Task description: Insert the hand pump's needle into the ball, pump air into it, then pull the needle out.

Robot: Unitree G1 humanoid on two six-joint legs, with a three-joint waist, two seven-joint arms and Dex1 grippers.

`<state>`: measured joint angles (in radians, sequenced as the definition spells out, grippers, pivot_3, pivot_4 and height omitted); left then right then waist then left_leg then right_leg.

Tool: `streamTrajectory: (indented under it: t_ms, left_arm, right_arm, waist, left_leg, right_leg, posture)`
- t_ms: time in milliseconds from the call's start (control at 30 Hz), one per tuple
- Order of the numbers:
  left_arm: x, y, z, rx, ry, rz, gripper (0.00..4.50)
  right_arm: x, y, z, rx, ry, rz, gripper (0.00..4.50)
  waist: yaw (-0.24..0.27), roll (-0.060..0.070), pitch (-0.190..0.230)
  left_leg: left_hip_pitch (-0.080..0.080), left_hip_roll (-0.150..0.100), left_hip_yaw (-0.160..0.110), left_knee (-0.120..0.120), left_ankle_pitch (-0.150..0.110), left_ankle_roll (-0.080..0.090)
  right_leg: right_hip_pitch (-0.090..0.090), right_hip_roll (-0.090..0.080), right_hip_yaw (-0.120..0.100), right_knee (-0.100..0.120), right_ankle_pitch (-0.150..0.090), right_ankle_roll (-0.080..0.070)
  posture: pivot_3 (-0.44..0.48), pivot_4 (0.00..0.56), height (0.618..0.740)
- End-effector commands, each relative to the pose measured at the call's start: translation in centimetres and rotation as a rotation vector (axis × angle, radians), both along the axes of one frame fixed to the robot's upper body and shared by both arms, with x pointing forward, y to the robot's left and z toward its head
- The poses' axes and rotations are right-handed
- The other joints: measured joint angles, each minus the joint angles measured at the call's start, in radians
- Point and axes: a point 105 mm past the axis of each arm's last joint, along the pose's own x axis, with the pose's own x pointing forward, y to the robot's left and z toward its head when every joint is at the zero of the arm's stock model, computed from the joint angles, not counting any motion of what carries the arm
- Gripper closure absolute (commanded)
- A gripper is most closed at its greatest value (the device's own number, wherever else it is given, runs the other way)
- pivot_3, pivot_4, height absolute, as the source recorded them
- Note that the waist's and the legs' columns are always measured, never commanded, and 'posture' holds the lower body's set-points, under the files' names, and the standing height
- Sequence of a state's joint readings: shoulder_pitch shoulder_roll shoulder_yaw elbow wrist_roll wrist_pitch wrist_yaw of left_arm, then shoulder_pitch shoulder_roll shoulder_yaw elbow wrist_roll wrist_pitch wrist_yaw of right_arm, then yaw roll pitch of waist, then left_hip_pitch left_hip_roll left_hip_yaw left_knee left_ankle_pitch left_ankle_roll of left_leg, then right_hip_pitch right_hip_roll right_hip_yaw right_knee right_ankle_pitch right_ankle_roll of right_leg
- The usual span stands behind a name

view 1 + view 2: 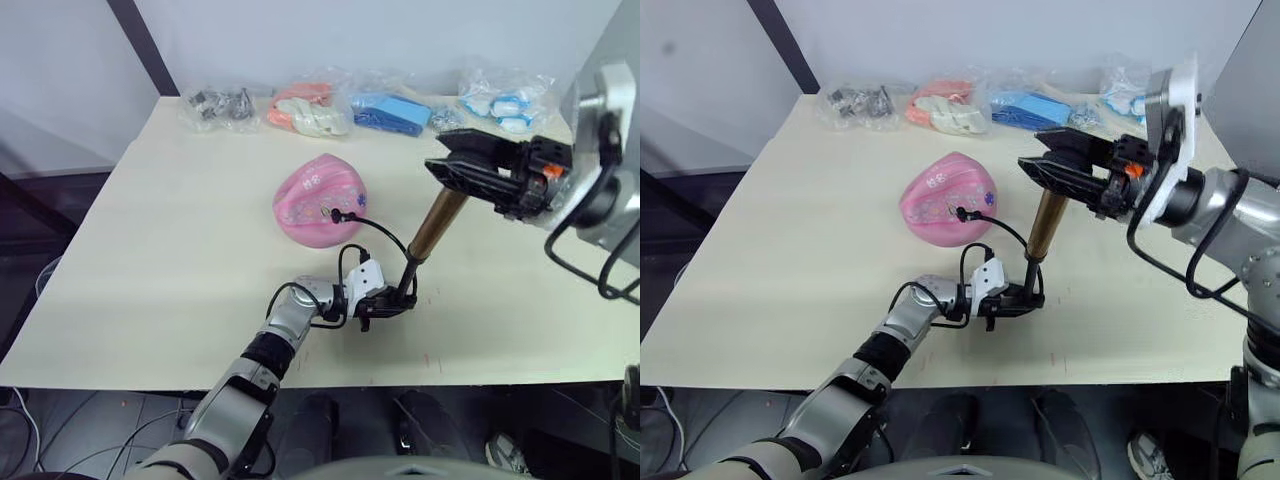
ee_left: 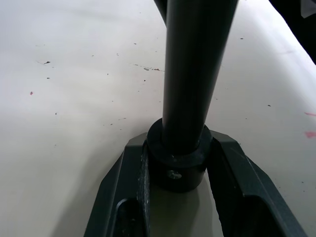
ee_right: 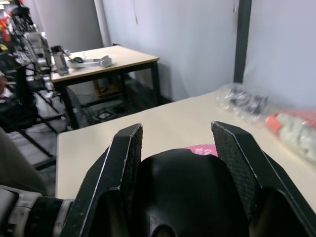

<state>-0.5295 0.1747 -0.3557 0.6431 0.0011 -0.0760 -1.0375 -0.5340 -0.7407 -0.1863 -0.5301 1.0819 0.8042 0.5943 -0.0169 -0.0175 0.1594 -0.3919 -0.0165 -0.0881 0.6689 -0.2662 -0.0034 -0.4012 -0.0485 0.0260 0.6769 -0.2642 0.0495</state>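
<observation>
My left gripper [image 1: 1012, 298] clamps the black base of the gold-bronze tube hand pump [image 1: 1045, 228], which stands leaning on the pale table [image 1: 790, 220], my right gripper [image 1: 1065, 172] clenched on its black T-handle, the hose already reaching the saggy pink rubber ball [image 1: 948, 198] just beyond.

Dented pink ball [image 1: 320, 200] on table; upright bronze hand pump [image 1: 436, 224], hose attached.

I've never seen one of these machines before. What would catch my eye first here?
Probably the saggy pink ball in the middle of the table, with a thin black hose plugged into it. Nearer the front edge, the hand pump stands tilted: the left gripper clamps its base, and the right gripper grips its black top handle.
</observation>
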Motion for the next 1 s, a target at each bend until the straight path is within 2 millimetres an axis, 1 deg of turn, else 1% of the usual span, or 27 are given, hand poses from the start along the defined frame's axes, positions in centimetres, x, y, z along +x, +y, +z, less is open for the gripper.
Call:
streamTrajectory:
  t_ms: [33, 133, 200, 400, 533, 633, 700, 733, 833, 900, 1000]
  left_arm:
    - [-0.3, 1.7, -2.4, 0.07, 0.074, 0.06, 3.38]
    - [-0.2, 1.7, -2.4, 0.072, 0.07, 0.063, 3.38]
    - [-0.2, 1.7, -2.4, 0.073, 0.069, 0.064, 3.38]
    - [-0.1, 1.8, -2.3, 0.073, 0.066, 0.066, 3.38]
    - [-0.1, 1.9, -2.3, 0.069, 0.067, 0.072, 3.38]
    - [-0.1, 1.7, -2.2, 0.069, 0.07, 0.064, 3.38]
    - [-0.1, 1.7, -2.2, 0.067, 0.072, 0.062, 3.38]
    - [-0.1, 1.6, -2.2, 0.068, 0.073, 0.06, 3.38]
    - [-0.3, 1.7, -2.4, 0.073, 0.077, 0.049, 3.38]
    - [-0.3, 1.7, -2.5, 0.077, 0.08, 0.047, 3.38]
    - [-0.4, 1.7, -2.7, 0.088, 0.081, 0.045, 3.38]
  right_arm:
    - [0.7, 0.8, -5.2, -0.1, 0.114, -0.018, 2.76]
    - [0.9, 0.9, -8.3, -0.157, 0.165, -0.036, 2.76]
    - [1.2, 1.0, -9.8, -0.169, 0.187, -0.052, 2.76]
    - [1.5, 1.4, -13.3, -0.193, 0.249, -0.075, 2.76]
    - [1.2, 1.7, -16.7, -0.246, 0.287, -0.088, 2.76]
    - [1.3, 1.6, -17.5, -0.258, 0.285, -0.096, 2.76]
    - [1.3, 1.6, -17.4, -0.254, 0.273, -0.098, 2.76]
    - [1.4, 1.5, -17.0, -0.242, 0.262, -0.1, 2.76]
    - [1.8, 1.1, -13.0, -0.191, 0.169, -0.088, 2.76]
    - [1.9, 0.7, -10.7, -0.175, 0.12, -0.076, 2.76]
    - [1.9, 0.2, -6.5, -0.149, 0.058, -0.057, 2.76]
  waist:
    - [-0.003, -0.002, -0.004]
    - [-0.006, -0.001, -0.009]
    - [-0.006, -0.002, -0.012]
    - [-0.005, -0.002, -0.013]
    - [-0.005, -0.003, -0.014]
    - [-0.005, -0.003, -0.015]
    - [-0.005, -0.004, -0.016]
    - [-0.005, -0.004, -0.016]
    - [-0.004, -0.003, -0.016]
    - [-0.004, -0.003, -0.014]
    - [0.0, -0.001, -0.011]
  left_leg:
    - [0.007, 0.0, 0.0, -0.001, -0.001, 0.001]
    - [0.018, 0.002, 0.0, -0.004, -0.003, 0.003]
    - [0.023, 0.003, -0.001, -0.009, -0.003, 0.004]
    - [0.024, 0.002, -0.002, -0.01, -0.003, 0.004]
    - [0.024, 0.002, -0.002, -0.01, -0.003, 0.004]
    - [0.025, 0.002, -0.001, -0.011, -0.003, 0.004]
    - [0.026, 0.002, -0.001, -0.012, -0.003, 0.004]
    - [0.027, 0.002, -0.001, -0.013, -0.003, 0.004]
    - [0.028, 0.002, -0.001, -0.014, -0.003, 0.004]
    - [0.028, 0.002, -0.001, -0.014, -0.003, 0.004]
    - [0.024, 0.002, -0.002, -0.015, -0.003, 0.004]
  right_leg:
    - [0.006, 0.0, 0.0, -0.001, 0.0, 0.0]
    - [0.021, 0.002, -0.001, -0.009, -0.001, 0.0]
    - [0.025, 0.002, -0.001, -0.014, -0.001, 0.0]
    - [0.025, 0.002, 0.001, -0.014, -0.001, 0.0]
    - [0.025, 0.002, 0.001, -0.014, -0.001, 0.0]
    - [0.025, 0.002, 0.001, -0.014, -0.001, 0.0]
    - [0.026, 0.002, 0.001, -0.015, -0.001, 0.0]
    - [0.026, 0.002, 0.001, -0.015, -0.001, 0.0]
    - [0.027, 0.001, 0.002, -0.015, -0.001, 0.0]
    - [0.027, 0.001, 0.002, -0.016, -0.001, 0.0]
    - [0.024, 0.001, 0.001, -0.016, -0.001, 0.0]
  posture:
    - [0.0, 0.15, 0.738]
    - [0.0, 0.15, 0.738]
    - [0.0, 0.15, 0.738]
    - [0.0, 0.15, 0.738]
    - [0.0, 0.15, 0.738]
    - [0.0, 0.15, 0.738]
    - [0.0, 0.15, 0.738]
    - [0.0, 0.15, 0.738]
    - [0.0, 0.15, 0.738]
    - [0.0, 0.15, 0.738]
    - [0.0, 0.15, 0.738]
